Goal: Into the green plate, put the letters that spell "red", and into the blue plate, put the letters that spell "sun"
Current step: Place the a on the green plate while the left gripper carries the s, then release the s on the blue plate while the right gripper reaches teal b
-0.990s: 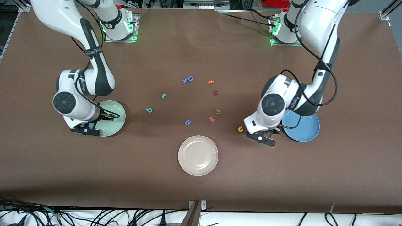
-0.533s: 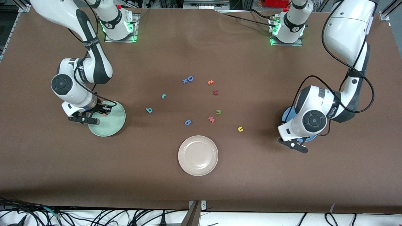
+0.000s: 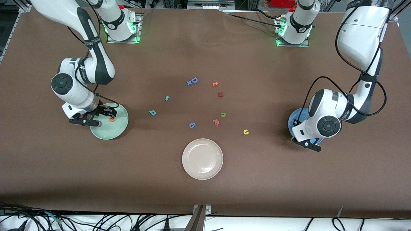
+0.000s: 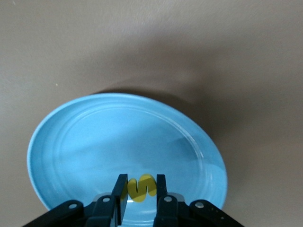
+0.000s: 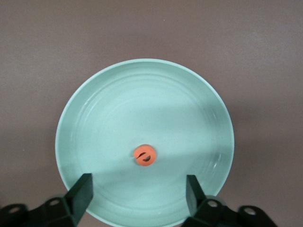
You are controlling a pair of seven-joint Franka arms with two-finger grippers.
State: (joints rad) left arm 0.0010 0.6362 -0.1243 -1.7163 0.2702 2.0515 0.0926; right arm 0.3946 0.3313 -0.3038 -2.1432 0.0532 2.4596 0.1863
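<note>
1. I see the orange "e" (image 5: 144, 155) lying free in the green plate (image 3: 119, 128), a little off its middle.
2. My right gripper (image 5: 138, 191) hangs over that green plate with its fingers spread wide and nothing between them.
3. My left gripper (image 4: 140, 189) is over the blue plate (image 4: 85, 142), clamped on the yellow "s" (image 4: 140, 187), which stands between the pads above the plate's floor.
4. In the front view the blue plate is mostly covered by the left arm's wrist; only part of it shows, mainly toward the middle of the table.
5. I take the cream plate (image 3: 202, 158) as landmark: it sits alone, nearest the front camera.
6. The yellow "u" (image 3: 246, 132) lies on the table farther from the camera than the cream plate, toward the left arm's end.
7. The olive "n" (image 3: 223, 114) lies farther still, with the pink "w" (image 3: 216, 122) just beside it, between it and the cream plate.
8. The teal "d" (image 3: 152, 112) and the thin teal "r" (image 3: 167, 98) lie farther than the cream plate, toward the right arm's end, apart from each other.
9. A blue "6" piece (image 3: 192, 125) is the nearest letter to the cream plate.
10. Farthest from the cream plate I note the blue capital "D" (image 3: 194, 80) touching a small blue "x" (image 3: 189, 83), an orange piece (image 3: 215, 84) and a dark red letter (image 3: 220, 94).
</note>
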